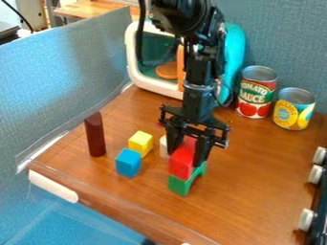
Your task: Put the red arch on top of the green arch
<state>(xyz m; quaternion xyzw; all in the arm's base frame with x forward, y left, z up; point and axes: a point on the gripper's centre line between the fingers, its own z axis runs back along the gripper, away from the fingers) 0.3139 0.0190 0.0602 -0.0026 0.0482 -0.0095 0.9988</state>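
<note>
Table edge [166,229] at six o'clock | gripper [184,159] fingers partly open, clasping red arch [181,165] over green arch [180,185] | arm [197,72] hanging down from twelve o'clock

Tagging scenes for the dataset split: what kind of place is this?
Probably a robotics lab's toy-kitchen play area: a tabletop walled by fabric-like partitions, with a toy microwave, tomato sauce can and blue block under a black robot arm.
</note>
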